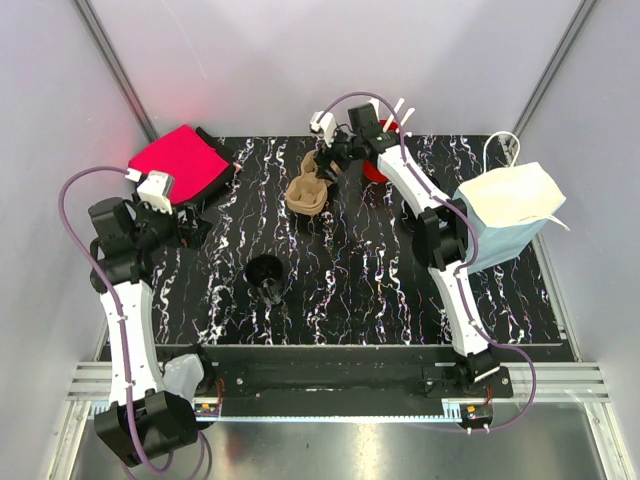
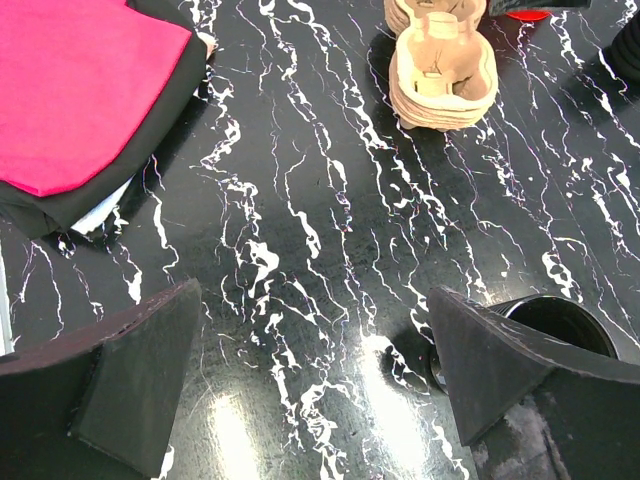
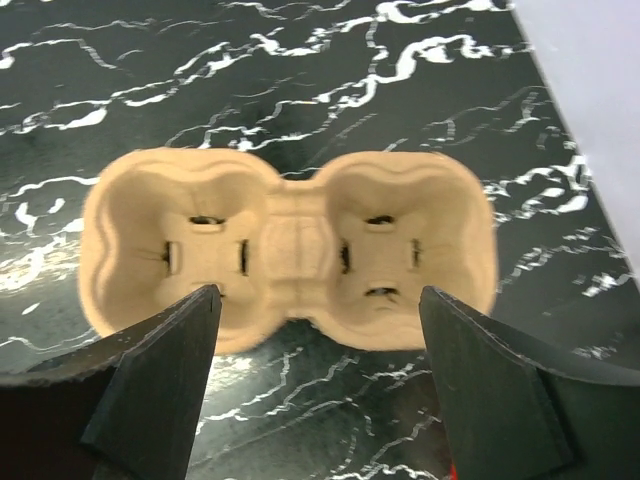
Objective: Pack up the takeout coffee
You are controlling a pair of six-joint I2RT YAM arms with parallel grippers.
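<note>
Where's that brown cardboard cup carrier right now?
From above, the cup carrier lies at the far middle of the table, just left of the red cup, with the right gripper poised over it.

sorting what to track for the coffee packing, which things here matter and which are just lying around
Likely for the job: black cup (lid unclear), cardboard cup carrier, white paper bag

Likely just lying about: pink-and-black pad, red cup of stirrers
</note>
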